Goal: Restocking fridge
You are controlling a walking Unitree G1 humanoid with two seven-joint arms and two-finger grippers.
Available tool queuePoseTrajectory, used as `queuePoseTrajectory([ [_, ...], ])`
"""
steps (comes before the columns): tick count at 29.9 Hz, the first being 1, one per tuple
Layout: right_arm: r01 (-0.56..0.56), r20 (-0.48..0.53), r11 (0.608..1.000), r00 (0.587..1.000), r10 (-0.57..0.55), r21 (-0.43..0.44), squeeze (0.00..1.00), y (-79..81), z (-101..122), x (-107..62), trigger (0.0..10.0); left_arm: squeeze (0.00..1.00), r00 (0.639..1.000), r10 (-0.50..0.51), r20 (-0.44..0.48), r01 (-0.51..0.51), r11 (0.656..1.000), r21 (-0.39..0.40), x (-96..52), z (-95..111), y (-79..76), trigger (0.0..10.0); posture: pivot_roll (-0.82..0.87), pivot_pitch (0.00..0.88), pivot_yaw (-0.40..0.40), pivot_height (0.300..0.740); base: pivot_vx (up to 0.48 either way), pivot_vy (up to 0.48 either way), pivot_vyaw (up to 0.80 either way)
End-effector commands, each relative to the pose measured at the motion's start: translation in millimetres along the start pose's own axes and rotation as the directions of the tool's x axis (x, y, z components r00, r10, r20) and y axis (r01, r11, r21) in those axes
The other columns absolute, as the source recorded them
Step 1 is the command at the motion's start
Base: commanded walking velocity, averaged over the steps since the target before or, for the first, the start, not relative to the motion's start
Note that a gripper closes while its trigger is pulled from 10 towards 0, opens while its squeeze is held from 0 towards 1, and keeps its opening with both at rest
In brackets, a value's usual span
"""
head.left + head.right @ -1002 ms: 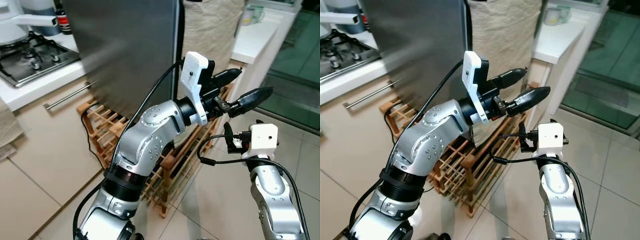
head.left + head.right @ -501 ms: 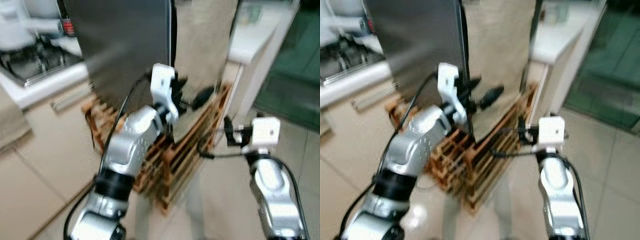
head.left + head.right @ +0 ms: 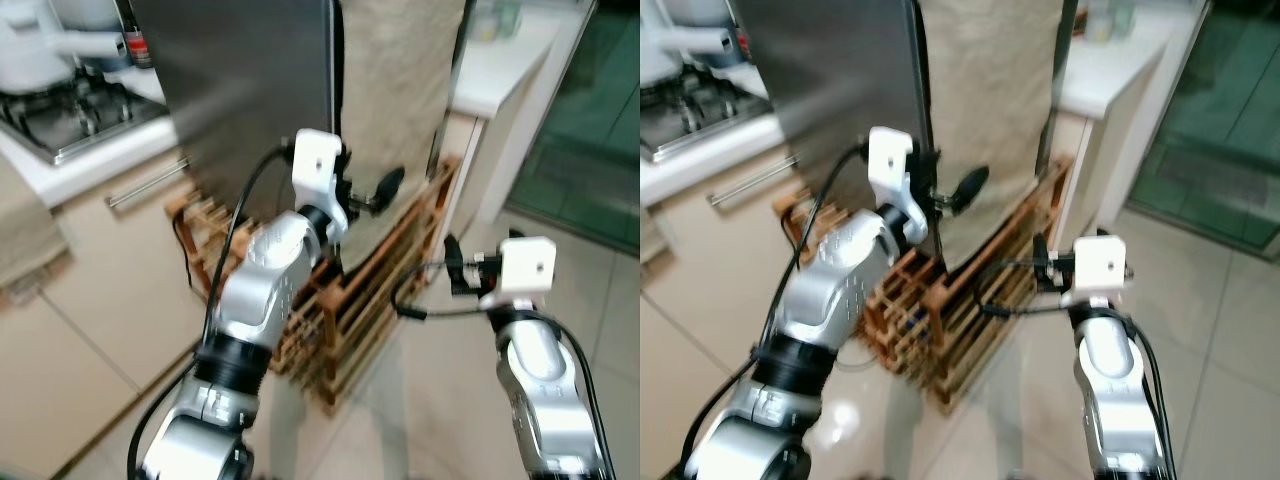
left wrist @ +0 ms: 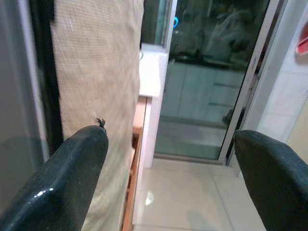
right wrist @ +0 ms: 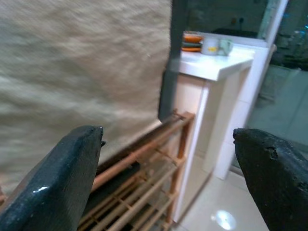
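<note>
Ahead, the fridge stands as a tall grey steel slab beside the counter with the stove, its door shut; a beige cloth hangs over the face just right of the door edge. No groceries to be stocked can be made out. The left gripper is raised close to the fridge's right edge, at the seam between steel and cloth; its fingers stand wide apart with nothing between them. The right gripper sits lower, pointing toward the cloth and the wooden rack leaning at the fridge's foot; its fingers are likewise spread and empty. A white counter with a cup lies further right, glass door beyond. Judgement: the step in hand is the approach to open the fridge, restocking itself not begun. Next move likely calls for getting the left fingers behind the door edge and pulling outward, minding the cloth and the rack below. The head views are slightly blurred.
</note>
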State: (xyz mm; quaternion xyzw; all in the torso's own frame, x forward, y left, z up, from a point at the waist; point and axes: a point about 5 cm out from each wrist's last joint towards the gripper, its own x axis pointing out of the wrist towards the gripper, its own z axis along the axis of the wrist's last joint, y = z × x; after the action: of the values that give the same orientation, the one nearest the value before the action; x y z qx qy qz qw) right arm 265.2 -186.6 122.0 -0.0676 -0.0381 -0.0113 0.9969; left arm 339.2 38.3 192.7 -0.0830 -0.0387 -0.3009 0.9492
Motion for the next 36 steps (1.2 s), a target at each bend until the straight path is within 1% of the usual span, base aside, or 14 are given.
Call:
queuePoseTrajectory([
  [1,-0.001,0.005,1.000,1.000,0.001,0.005,0.00,0.3,1,1.2,10.0,0.00,0.999,0.041,-0.003,-0.041,0.999,0.030,2.0,0,6.9,10.0,-0.11,0.000,0.054,0.740,0.000,0.000,0.00],
  [3,-0.002,0.005,1.000,1.000,0.002,0.006,0.00,0.8,1,1.1,10.0,0.00,0.999,0.054,-0.010,-0.053,0.998,0.036,3.4,-2,8.2,10.0,-0.12,0.000,0.054,0.740,0.000,0.000,0.00],
  [4,-0.005,0.006,1.000,1.000,0.005,0.006,0.00,2.0,1,1.2,10.0,0.00,0.995,0.100,-0.024,-0.099,0.995,0.028,8.0,-6,13.9,10.0,-0.12,0.000,0.055,0.740,0.000,0.000,0.00],
  [6,-0.006,0.008,1.000,1.000,0.006,0.006,0.00,2.7,2,1.2,10.0,0.00,0.991,0.130,-0.035,-0.129,0.992,0.014,11.4,-9,18.5,10.0,-0.12,0.000,0.056,0.740,0.000,0.000,0.00],
  [12,-0.007,0.010,1.000,1.000,0.007,0.004,0.00,2.8,3,-0.4,10.0,0.00,0.987,0.159,-0.021,-0.158,0.987,0.010,21.4,-4,22.3,10.0,-0.14,0.000,0.061,0.740,0.000,0.000,0.00],
  [14,-0.006,0.008,1.000,1.000,0.006,0.001,0.00,2.3,3,-2.7,10.0,0.00,0.990,0.142,-0.003,-0.142,0.990,0.003,26.5,-1,17.6,10.0,-0.15,0.000,0.064,0.740,0.000,0.000,0.00],
  [18,-0.004,0.007,1.000,1.000,0.004,-0.001,0.00,1.6,3,-4.2,10.0,0.00,0.992,0.127,0.006,-0.127,0.992,-0.003,29.4,0,13.7,10.0,-0.15,0.000,0.064,0.740,0.000,0.000,0.00],
  [23,0.001,0.004,1.000,1.000,-0.001,-0.005,0.00,0.1,4,-5.8,10.0,0.00,0.996,0.081,0.030,-0.080,0.996,-0.050,33.4,2,5.2,10.0,-0.16,0.000,0.063,0.740,0.000,0.000,0.00],
  [24,0.002,0.002,1.000,1.000,-0.002,-0.006,0.00,-0.4,4,-6.1,10.0,0.00,0.998,0.044,0.055,-0.040,0.997,-0.058,34.3,7,-1.3,10.0,-0.16,0.000,0.061,0.740,0.000,0.000,0.00],
  [29,-0.003,-0.002,1.000,1.000,0.003,-0.006,0.00,1.0,3,-4.8,10.0,0.00,0.998,-0.016,0.067,0.018,0.999,-0.041,37.8,8,-15.6,10.0,-0.15,0.000,0.051,0.740,0.000,0.000,0.00],
  [33,-0.021,-0.002,1.000,1.000,0.021,-0.005,0.00,4.8,4,-2.2,10.0,0.00,0.997,-0.079,0.014,0.079,0.997,0.026,51.2,1,-35.0,10.0,-0.15,0.000,0.045,0.740,0.000,0.000,0.00],
  [34,-0.025,-0.001,1.000,1.000,0.025,-0.005,0.00,5.5,4,-1.6,10.0,0.00,0.995,-0.097,0.000,0.097,0.995,0.023,53.5,-2,-39.8,10.0,-0.15,0.000,0.045,0.740,0.000,0.000,0.00],
  [35,-0.027,0.003,1.000,1.000,0.027,-0.003,0.00,6.2,5,-0.5,10.0,0.00,0.988,-0.156,-0.022,0.156,0.988,0.002,57.3,-7,-55.0,10.0,-0.15,0.000,0.044,0.740,0.000,0.000,0.00],
  [36,-0.027,0.003,1.000,1.000,0.027,-0.003,0.00,6.2,5,-0.5,10.0,0.00,0.988,-0.156,-0.022,0.156,0.988,0.002,57.3,-7,-55.0,10.0,-0.15,0.000,0.044,0.740,0.000,0.000,0.00],
])
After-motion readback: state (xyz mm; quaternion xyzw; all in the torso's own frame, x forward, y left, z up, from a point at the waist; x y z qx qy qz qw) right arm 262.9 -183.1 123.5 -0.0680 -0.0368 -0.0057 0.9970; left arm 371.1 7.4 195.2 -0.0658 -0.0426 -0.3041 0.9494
